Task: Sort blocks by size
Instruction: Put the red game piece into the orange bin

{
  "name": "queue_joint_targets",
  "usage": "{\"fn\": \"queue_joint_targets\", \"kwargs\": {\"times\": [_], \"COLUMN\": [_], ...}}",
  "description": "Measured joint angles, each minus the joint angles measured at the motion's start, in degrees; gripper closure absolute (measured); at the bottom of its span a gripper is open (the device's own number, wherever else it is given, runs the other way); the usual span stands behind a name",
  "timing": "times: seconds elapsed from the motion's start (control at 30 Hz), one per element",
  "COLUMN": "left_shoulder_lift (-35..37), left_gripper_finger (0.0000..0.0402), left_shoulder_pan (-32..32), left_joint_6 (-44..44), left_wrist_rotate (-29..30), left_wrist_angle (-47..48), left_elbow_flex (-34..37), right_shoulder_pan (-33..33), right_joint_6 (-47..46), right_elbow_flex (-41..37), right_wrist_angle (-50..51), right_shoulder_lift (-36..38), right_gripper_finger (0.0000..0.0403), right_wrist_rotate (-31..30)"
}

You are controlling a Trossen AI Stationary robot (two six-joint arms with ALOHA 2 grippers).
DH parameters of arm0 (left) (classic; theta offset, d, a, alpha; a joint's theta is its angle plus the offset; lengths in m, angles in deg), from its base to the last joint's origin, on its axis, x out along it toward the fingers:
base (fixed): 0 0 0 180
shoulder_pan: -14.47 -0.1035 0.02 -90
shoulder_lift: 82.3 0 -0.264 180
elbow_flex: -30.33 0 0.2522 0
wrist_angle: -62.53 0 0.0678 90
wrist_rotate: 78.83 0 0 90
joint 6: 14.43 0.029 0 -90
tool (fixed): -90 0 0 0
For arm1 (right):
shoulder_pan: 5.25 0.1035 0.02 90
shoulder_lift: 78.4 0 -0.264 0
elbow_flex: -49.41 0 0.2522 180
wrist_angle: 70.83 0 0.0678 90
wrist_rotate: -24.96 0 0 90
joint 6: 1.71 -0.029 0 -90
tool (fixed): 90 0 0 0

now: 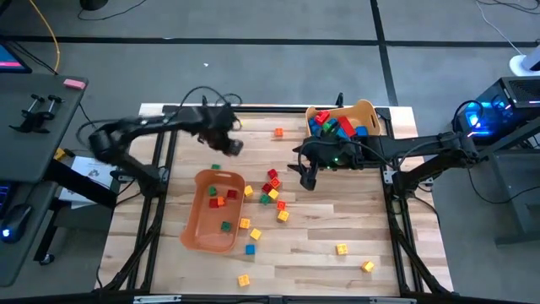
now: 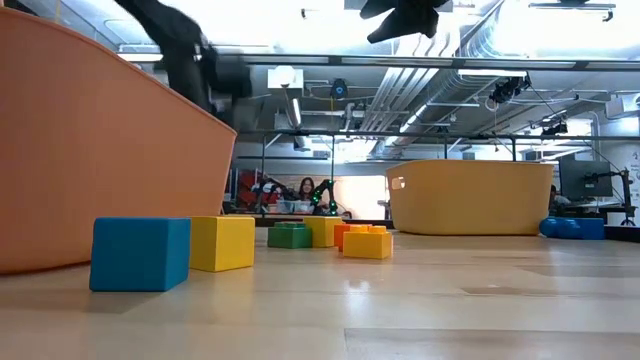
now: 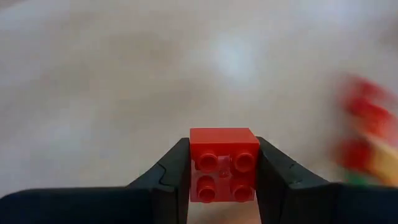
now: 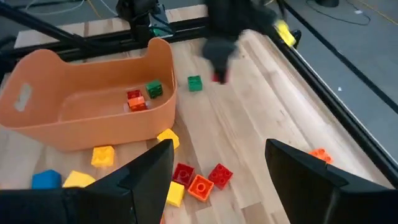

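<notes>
Okay, my left gripper point(image 3: 222, 171) is clamped on a small red brick point(image 3: 222, 163), studs facing the wrist camera, one finger point(image 3: 171, 177) pressed on each side. Everything past the brick in that view is smeared: just pale blur plus a red-and-yellow smudge off to one side, can't tell which blocks. From above, the left gripper point(image 1: 233, 145) hangs over bare table just beyond the near orange bin point(image 1: 202, 232), with a green block point(image 1: 216, 167) between it and the bin rim. The held brick itself is hidden under the fingers from above; from the right wrist it's only a red speck point(image 4: 218, 77) below a blurred dark arm.

My right gripper point(image 4: 217, 165) stands open, nothing between the fingers point(image 4: 149, 171); it hovers point(image 1: 308, 177) beside the far bin point(image 1: 364, 110), which holds big red, blue and green blocks point(image 1: 336, 127). Loose blocks lie scattered point(image 1: 272, 190) between my two grippers and toward the near table edge.

The near bin holds a few small blocks point(image 4: 138, 98); its wall cuts off part of them. At table level, the bin wall point(image 2: 100, 150) blocks the left part of the view; a blue cube point(image 2: 140, 253) and yellow cube point(image 2: 222, 243) sit just in front of it. The right gripper is mostly cropped at the top there.
</notes>
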Motion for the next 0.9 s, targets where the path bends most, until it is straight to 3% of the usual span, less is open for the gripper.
{"fn": "queue_joint_targets", "kwargs": {"times": [0.23, 0.4, 0.53, 0.63, 0.73, 0.8, 0.9], "left_shoulder_lift": [17.19, 21.75, 20.8, 18.17, 14.92, 12.94, 10.36], "left_gripper_finger": [0.0305, 0.0305, 0.0305, 0.0305, 0.0296, 0.0256, 0.0176], "left_shoulder_pan": [25.59, 46.93, 59.48, 63.91, 63.89, 61.77, 57.41], "left_joint_6": [-10.6, -21.45, -26.52, -29.0, -33.71, -34.84, -33.4], "left_wrist_rotate": [1.3, 11.38, 18.59, 20.72, 20.19, 17.38, 8.72], "left_wrist_angle": [-5.37, -9.22, -8.74, -4.37, -0.32, -0.03, -0.62], "left_elbow_flex": [-0.17, -0.17, -0.17, -0.17, -0.15, -0.15, -0.15], "right_shoulder_pan": [-2.17, -4.67, -6.02, -6.47, -6.47, -6.37, -6.02], "right_joint_6": [4.85, 5.89, 7.08, 7.23, 7.89, 8.73, 9.2], "right_elbow_flex": [0.0, 0.0, 0.0, 0.0, 0.0, 0.0, 0.0], "right_wrist_angle": [0.13, 0.45, 0.46, 0.58, 0.95, 0.84, 0.87], "right_shoulder_lift": [0.0, 0.0, 0.0, 0.0, 0.12, 0.47, 1.96], "right_gripper_finger": [0.0151, 0.0151, 0.0151, 0.0151, 0.0151, 0.0151, 0.0151], "right_wrist_rotate": [-3.44, -2.47, -0.9, -0.36, -0.36, -0.14, 1.64]}}
